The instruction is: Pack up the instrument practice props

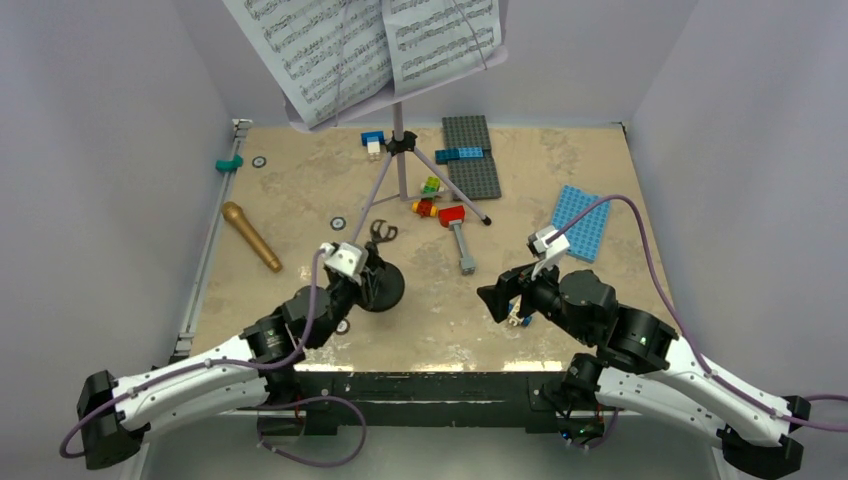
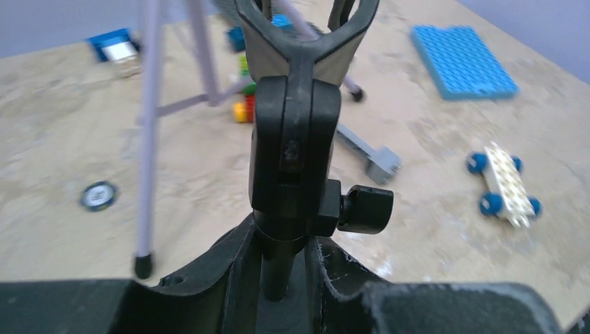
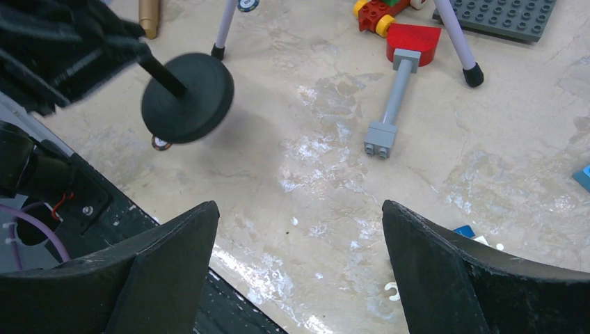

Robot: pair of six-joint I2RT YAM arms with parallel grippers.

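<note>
My left gripper (image 1: 362,272) is shut on the post of the small black mic stand (image 1: 383,288); the post (image 2: 296,139) sits between the jaws in the left wrist view. In the right wrist view its round base (image 3: 188,97) hangs tilted above the table over a shadow. My right gripper (image 1: 497,298) is open and empty, high over bare table (image 3: 296,264). The lilac music stand (image 1: 400,150) stands at the back centre with white sheet-music pages (image 1: 330,50) on it. The gold-brown microphone (image 1: 250,236) lies at the left.
A red-headed grey toy hammer (image 1: 460,235) lies beside the stand's legs among small bricks. A grey baseplate (image 1: 470,155) lies at the back and a blue baseplate (image 1: 582,222) at the right. A white wheeled brick piece (image 2: 506,184) sits under my right arm. A teal piece (image 1: 230,162) lies at the far left.
</note>
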